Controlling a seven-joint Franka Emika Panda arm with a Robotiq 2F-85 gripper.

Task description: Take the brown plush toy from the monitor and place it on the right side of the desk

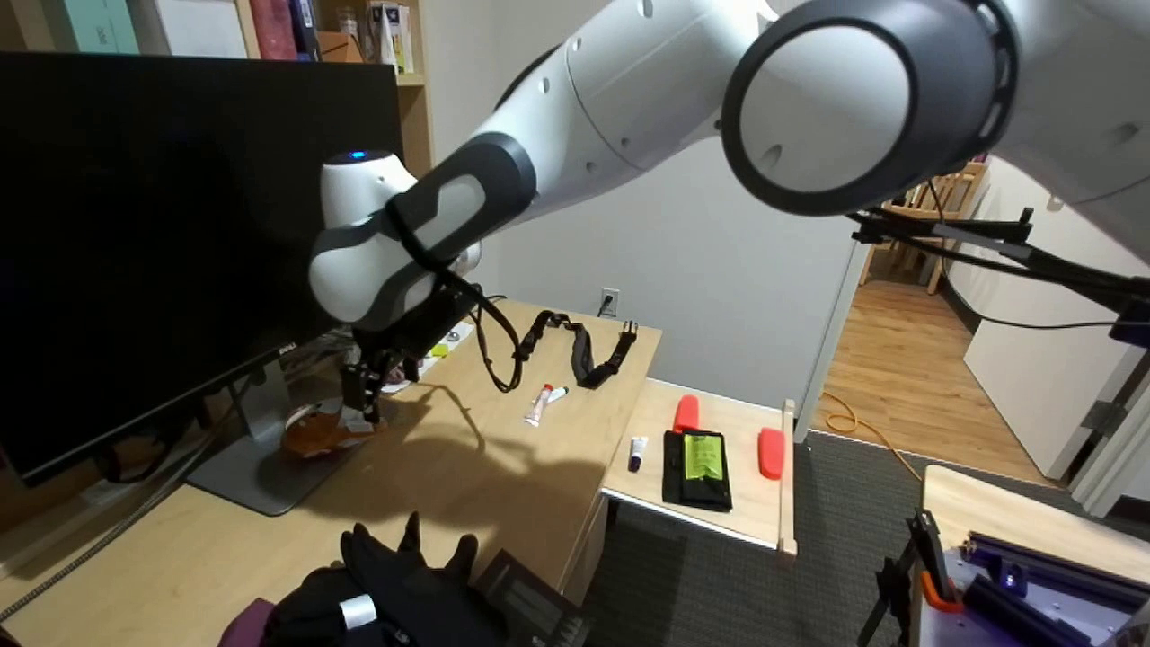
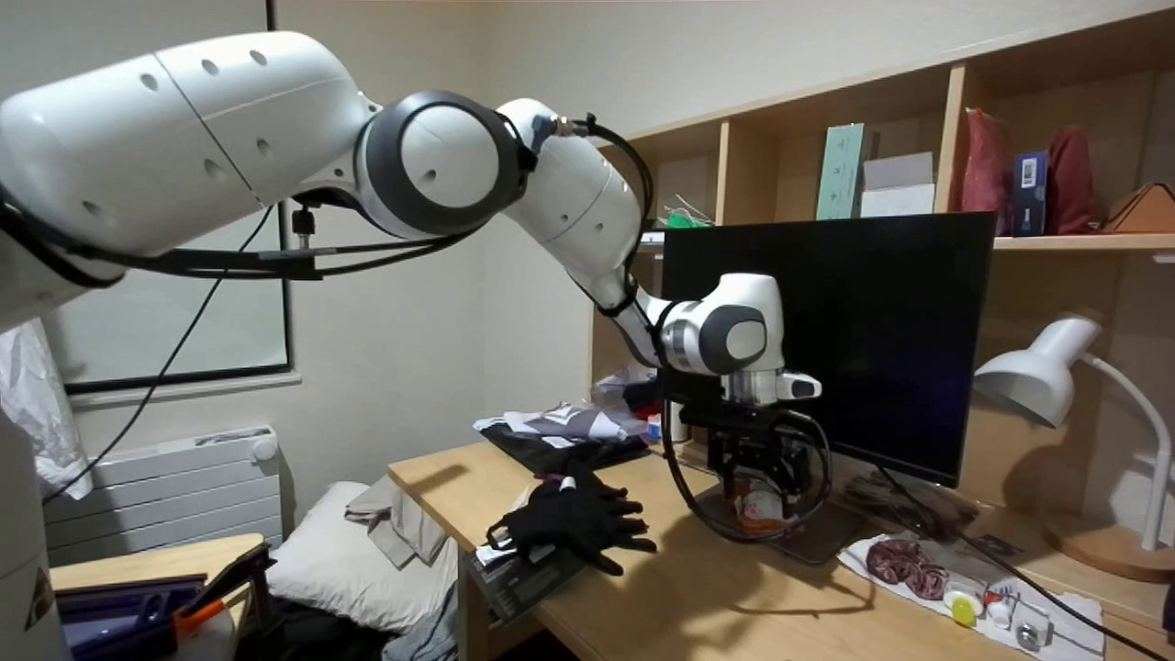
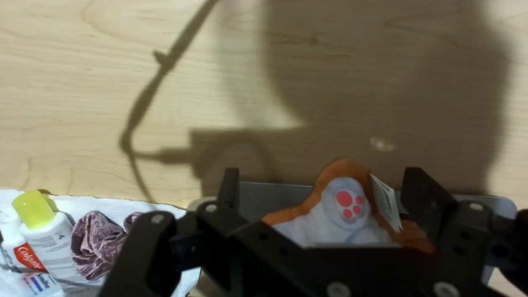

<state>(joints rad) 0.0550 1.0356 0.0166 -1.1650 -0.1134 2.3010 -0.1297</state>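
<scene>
The brown plush toy point(image 3: 340, 169) lies on the grey base point(image 3: 272, 200) of the monitor's stand, orange-brown with a white paw marked by pink pads and a white tag. My gripper point(image 3: 323, 177) stands open above and around it, one finger to each side. A gap shows between the toy and the left-hand finger; the tag is close to the right-hand one. Part of the toy hides behind the gripper body. The large black monitor point(image 1: 180, 243) rises just behind, in both exterior views. Light wood desk point(image 1: 503, 467) stretches out in front of the stand.
Black gloves point(image 2: 574, 523) lie on the desk near the stand. A white sheet point(image 2: 854, 551) carries a purple scrunchie point(image 2: 904, 567) and small bottles. Two tubes point(image 1: 539, 406) and a black strap point(image 1: 584, 359) sit farther along. A white lamp point(image 2: 1037, 376) stands beside the monitor.
</scene>
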